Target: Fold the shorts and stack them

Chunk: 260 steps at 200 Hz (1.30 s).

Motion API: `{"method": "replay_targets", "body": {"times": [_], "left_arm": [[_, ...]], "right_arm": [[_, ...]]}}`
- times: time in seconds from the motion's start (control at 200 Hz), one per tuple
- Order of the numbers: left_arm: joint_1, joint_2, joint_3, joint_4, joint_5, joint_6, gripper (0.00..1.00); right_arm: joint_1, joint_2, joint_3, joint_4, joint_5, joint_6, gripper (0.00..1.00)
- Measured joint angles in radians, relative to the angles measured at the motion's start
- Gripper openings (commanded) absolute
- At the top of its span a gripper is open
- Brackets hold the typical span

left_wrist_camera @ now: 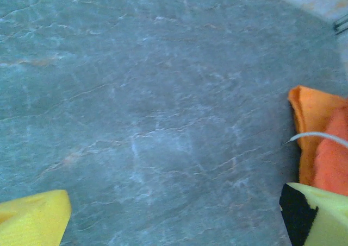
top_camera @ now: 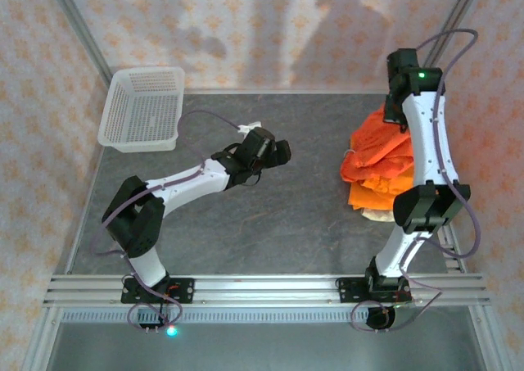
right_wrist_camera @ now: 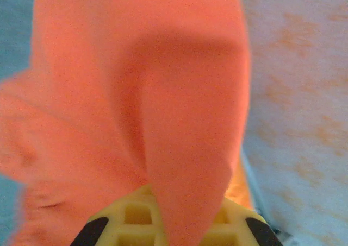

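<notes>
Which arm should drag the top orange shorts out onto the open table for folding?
Right. Its fingers are shut on the orange shorts at their far edge; the left fingers stand open over bare table, apart from the cloth.

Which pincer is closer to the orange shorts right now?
Right. The right pincer is shut on a fold of the orange shorts at their far side. The left pincer hangs open over the bare table, well to their left.
</notes>
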Motion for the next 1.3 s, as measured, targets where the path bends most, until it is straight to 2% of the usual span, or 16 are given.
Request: {"method": "replay_targets", "body": {"times": [0.115,0.18,0.21,0.27,0.295,0.305,0.405,0.475,0.555,0.706,0.786,0.901,1.121,1.301], "left_arm": [[0.0,-0.001,-0.01,-0.018,-0.011,0.01,1.0],[0.0,-0.01,-0.02,-0.024,-0.025,0.018,1.0],[0.0,-0.018,-0.027,-0.029,-0.032,0.022,1.0],[0.0,-0.043,-0.044,-0.044,-0.053,0.029,1.0],[0.0,-0.058,-0.052,-0.051,-0.062,0.031,1.0],[0.0,-0.066,-0.056,-0.054,-0.068,0.034,1.0],[0.001,-0.147,-0.092,-0.084,-0.13,0.051,1.0],[0.005,-0.22,-0.118,-0.097,-0.188,0.067,1.0],[0.02,-0.309,-0.153,-0.104,-0.253,0.09,1.0],[0.098,-0.453,-0.244,-0.105,-0.344,0.127,1.0],[0.151,-0.52,-0.324,-0.087,-0.391,0.161,1.0],[0.201,-0.624,-0.47,-0.021,-0.461,0.243,1.0],[0.251,-0.73,-0.736,0.217,-0.579,0.429,1.0],[0.285,-0.689,-0.809,0.378,-0.627,0.541,1.0]], "right_arm": [[-0.043,0.007,-0.12,0.019,0.109,-0.037,0.15],[-0.066,0.027,-0.169,0.034,0.154,-0.043,0.27],[-0.082,0.04,-0.186,0.041,0.176,-0.042,0.5],[-0.116,0.068,-0.202,0.051,0.211,-0.035,0.86],[-0.132,0.08,-0.203,0.053,0.223,-0.031,0.98],[-0.139,0.083,-0.203,0.054,0.227,-0.028,1.0],[-0.185,0.092,-0.204,0.071,0.233,0.001,1.0],[-0.193,0.061,-0.211,0.102,0.164,0.024,0.99],[-0.188,-0.043,-0.276,0.191,-0.003,0.058,0.99],[-0.169,-0.333,-0.492,0.393,-0.405,0.142,0.99],[-0.139,-0.428,-0.603,0.507,-0.527,0.174,0.99],[-0.093,-0.488,-0.806,0.686,-0.581,0.172,0.99],[-0.087,-0.567,-1.272,1.099,-0.571,0.11,0.99],[-0.087,-0.534,-1.379,1.325,-0.574,0.029,0.99]]}}
